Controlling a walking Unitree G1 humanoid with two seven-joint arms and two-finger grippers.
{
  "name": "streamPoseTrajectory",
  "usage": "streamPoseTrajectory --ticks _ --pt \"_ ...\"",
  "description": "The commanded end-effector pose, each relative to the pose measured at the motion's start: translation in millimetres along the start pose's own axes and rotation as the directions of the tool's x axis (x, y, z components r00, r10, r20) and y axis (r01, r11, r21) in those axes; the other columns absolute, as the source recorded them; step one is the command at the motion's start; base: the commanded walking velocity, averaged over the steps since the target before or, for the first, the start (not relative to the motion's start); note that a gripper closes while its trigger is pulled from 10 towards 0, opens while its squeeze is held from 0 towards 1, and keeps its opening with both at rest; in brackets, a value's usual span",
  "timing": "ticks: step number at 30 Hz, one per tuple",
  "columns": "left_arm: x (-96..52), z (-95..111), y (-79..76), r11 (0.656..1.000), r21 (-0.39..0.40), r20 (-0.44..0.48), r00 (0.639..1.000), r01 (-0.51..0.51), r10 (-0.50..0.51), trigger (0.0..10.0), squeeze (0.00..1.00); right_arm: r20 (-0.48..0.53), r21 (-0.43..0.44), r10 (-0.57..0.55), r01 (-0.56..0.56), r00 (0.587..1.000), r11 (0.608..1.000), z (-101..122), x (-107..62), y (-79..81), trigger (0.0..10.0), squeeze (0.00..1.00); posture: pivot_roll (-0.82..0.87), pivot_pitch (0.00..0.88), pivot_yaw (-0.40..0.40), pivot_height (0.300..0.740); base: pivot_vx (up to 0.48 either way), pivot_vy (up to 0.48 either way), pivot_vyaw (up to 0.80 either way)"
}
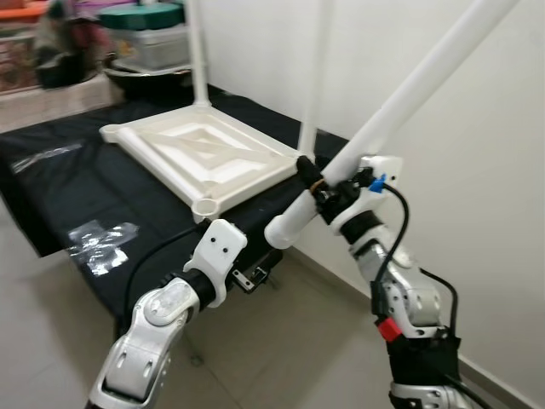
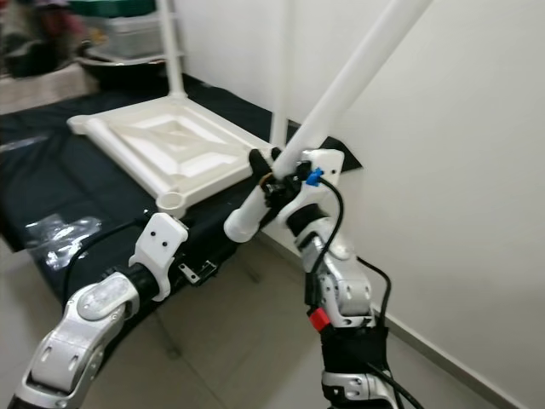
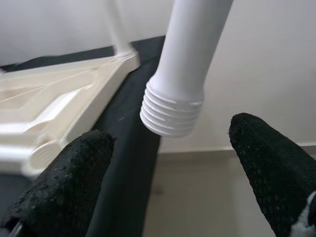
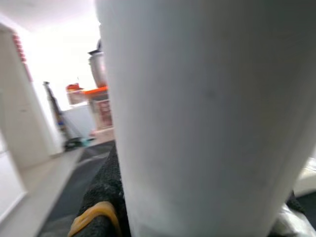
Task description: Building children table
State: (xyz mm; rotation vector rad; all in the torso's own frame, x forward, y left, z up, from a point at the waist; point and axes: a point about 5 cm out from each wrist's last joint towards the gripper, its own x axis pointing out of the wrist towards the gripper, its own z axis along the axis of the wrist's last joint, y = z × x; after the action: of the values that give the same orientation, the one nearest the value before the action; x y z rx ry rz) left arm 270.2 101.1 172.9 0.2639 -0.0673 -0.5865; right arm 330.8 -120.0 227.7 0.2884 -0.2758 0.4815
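1. Two legs already stand in the upturned tabletop, which lies at the counter's near right corner; my right claw is clamped on a third white leg, tilted, threaded end hanging off the counter edge.
2. My left claw is spread wide below that end, holding nothing.
3. I judge the empty front socket the target; entering tilted risks cross-threading.
4. The long leg could swing into the wall.

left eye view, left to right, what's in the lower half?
clear tape on the black cloth → left gripper → threaded end of the white table leg → right gripper clamped on that leg
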Motion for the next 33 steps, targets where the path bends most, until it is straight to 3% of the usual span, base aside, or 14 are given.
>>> streamPoseTrajectory --ticks 1,7,21,22,23,27,28,33 --pt "0.3 2.2 -4.8 0.999 0.011 -0.001 0.999 0.044 -0.044 10.0 0.0 0.03 0.007 0.021 -0.022 0.999 1.0 8.5 2.3 3.5 10.0 0.0 0.07 0.0 -0.043 0.74 0.0 0.0 0.0" --pt "-0.2 -1.8 -6.0 0.995 0.04 -0.03 0.995 0.095 -0.094 10.0 0.0 0.027 0.065 0.075 -0.077 0.997 0.995 11.0 4.0 9.8 10.0 0.0 0.07 0.0 -0.045 0.74 0.0 0.0 0.0" --pt "5.5 -14.9 9.5 0.999 0.038 -0.046 0.999 -0.002 0.004 10.0 0.0 0.023 0.181 0.23 -0.23 0.973 0.956 14.6 1.0 29.5 10.0 0.0 0.06 0.005 -0.048 0.74 0.0 0.0 0.0" --pt "6.3 -14.6 11.4 0.999 0.047 -0.043 0.999 -0.019 0.021 10.0 0.68 0.019 0.188 0.247 -0.246 0.969 0.951 14.7 -0.2 31.4 10.0 0.0 0.06 0.005 -0.048 0.74 0.0 0.0 0.0" --pt "6.9 -13.8 12.8 0.999 0.041 -0.036 0.999 -0.03 0.032 10.0 1.0 0.015 0.188 0.26 -0.258 0.965 0.948 14.7 -1.3 32.9 10.0 0.0 0.06 0.008 -0.045 0.74 0.0 0.0 0.0" --pt "8.1 -7.1 14.1 0.997 0.063 -0.012 0.999 -0.043 0.043 10.0 1.0 0.007 0.189 0.28 -0.276 0.96 0.942 14.9 -2.6 35.4 10.0 0.0 0.06 0.011 -0.049 0.74 0.0 0.0 0.0" --pt "8.3 -4.9 13.8 0.997 0.069 -0.005 0.999 -0.043 0.044 10.0 0.0 0.005 0.181 0.273 -0.269 0.962 0.946 14.5 -2.4 35.0 10.0 0.0 0.06 0.01 -0.049 0.74 0.0 0.0 0.0" --pt "9.5 0.6 12.2 0.996 0.078 0.018 0.999 -0.044 0.043 10.0 0.0 -0.001 0.155 0.231 -0.228 0.973 0.961 12.7 -1.4 30.4 10.0 0.0 0.07 0.011 -0.053 0.74 0.0 0.0 0.16"
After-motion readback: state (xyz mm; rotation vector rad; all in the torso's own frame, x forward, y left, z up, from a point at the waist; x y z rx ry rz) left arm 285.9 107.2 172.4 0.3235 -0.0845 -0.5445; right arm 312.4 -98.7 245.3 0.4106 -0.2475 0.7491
